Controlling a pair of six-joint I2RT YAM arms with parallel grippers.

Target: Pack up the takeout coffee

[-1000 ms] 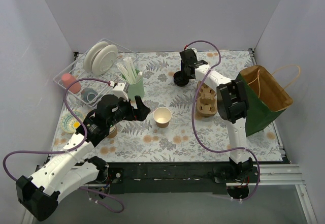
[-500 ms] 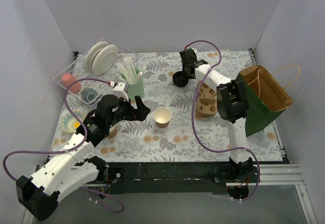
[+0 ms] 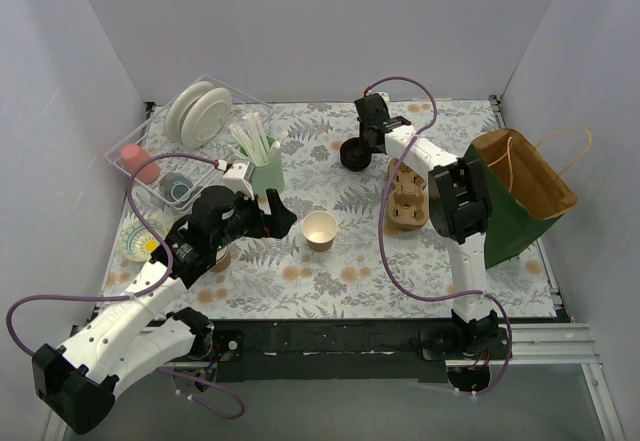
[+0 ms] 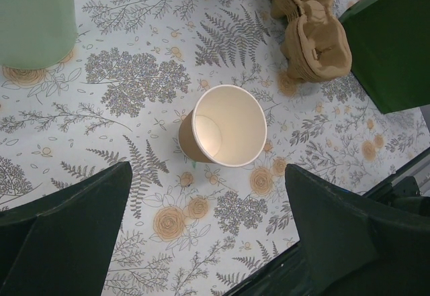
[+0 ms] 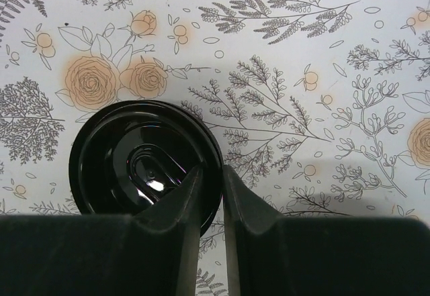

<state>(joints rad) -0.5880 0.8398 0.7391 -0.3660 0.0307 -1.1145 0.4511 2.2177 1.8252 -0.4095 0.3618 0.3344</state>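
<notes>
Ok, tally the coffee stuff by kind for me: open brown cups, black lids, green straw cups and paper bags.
open brown cup: 2
black lid: at least 2
green straw cup: 1
paper bag: 1
Total: at least 6

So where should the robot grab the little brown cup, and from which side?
Around the outside wall, about halfway up, coming in level from the left, where the open left gripper faces it. The paper cup stands upright with its lid off, so a pinch on its thin rim might squash it. Its round sides should fit between the two fingers.
</notes>
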